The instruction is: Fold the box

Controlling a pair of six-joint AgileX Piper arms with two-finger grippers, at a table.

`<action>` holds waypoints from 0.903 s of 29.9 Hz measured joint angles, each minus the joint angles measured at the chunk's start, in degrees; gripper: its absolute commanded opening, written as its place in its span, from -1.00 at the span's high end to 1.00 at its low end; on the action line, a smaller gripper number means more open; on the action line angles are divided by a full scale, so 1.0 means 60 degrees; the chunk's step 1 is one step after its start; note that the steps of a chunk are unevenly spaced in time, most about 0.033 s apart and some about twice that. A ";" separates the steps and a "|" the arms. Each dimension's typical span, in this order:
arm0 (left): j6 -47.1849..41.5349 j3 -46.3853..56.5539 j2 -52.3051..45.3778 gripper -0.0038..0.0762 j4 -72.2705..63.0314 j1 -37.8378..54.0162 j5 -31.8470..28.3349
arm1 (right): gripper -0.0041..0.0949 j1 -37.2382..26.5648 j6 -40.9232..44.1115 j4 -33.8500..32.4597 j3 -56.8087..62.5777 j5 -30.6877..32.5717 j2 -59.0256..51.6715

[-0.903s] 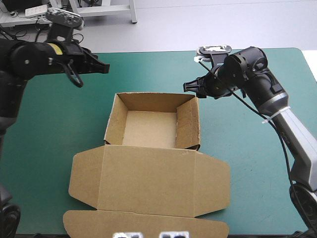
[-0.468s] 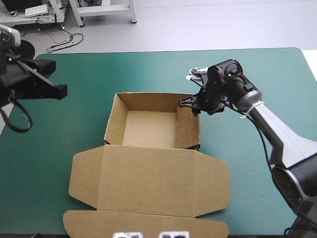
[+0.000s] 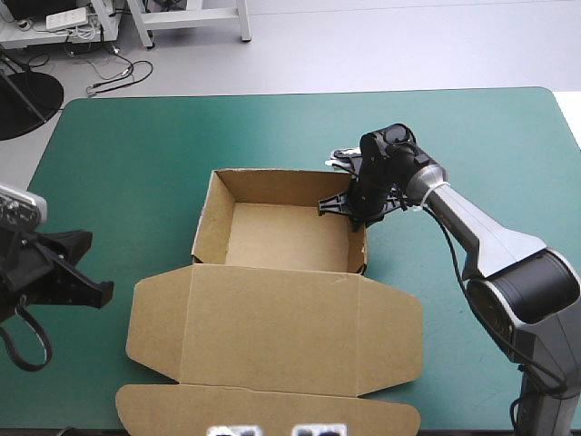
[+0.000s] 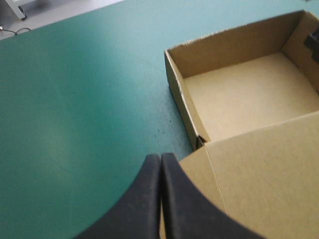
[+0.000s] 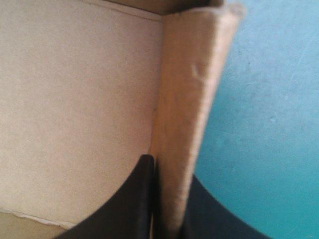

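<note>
a tucked panel could be getting creased or pulled loose if the right wall (image 5: pixel 189 99) of the box (image 3: pixel 272 236) is being squeezed or dragged too hard. that wall is being pinched by the right gripper (image 3: pixel 345 211), all but closed on it, with its arm bent down over the open tray at the middle of the teal-green cover (image 3: pixel 136 154). the left gripper (image 4: pixel 160 167) is being held closed and empty, high up, to the left of the flat lid (image 3: pixel 272 331).

The box (image 3: pixel 272 186) stands open, lid (image 3: pixel 272 331) flat nearward; right tool (image 3: pixel 338 206) at its right wall, left tool (image 3: pixel 95 291) well left.
</note>
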 measured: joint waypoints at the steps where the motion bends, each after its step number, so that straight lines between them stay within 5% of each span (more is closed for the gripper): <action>1: 0.0000 0.0258 -0.0198 0.93 0.0000 0.0000 0.0000 | 0.96 -0.0019 -0.0010 -0.0024 0.0000 -0.0016 0.0000; 11: -0.0262 0.1411 -0.1118 0.93 0.0724 0.0000 0.0000 | 0.96 -0.0705 -0.0402 -0.1332 -0.0573 0.0024 -0.0674; 27: -0.0535 0.1411 -0.1196 0.93 0.0746 0.0000 0.0000 | 0.96 -0.7613 -0.2238 -0.1797 -0.0153 0.0129 -0.2139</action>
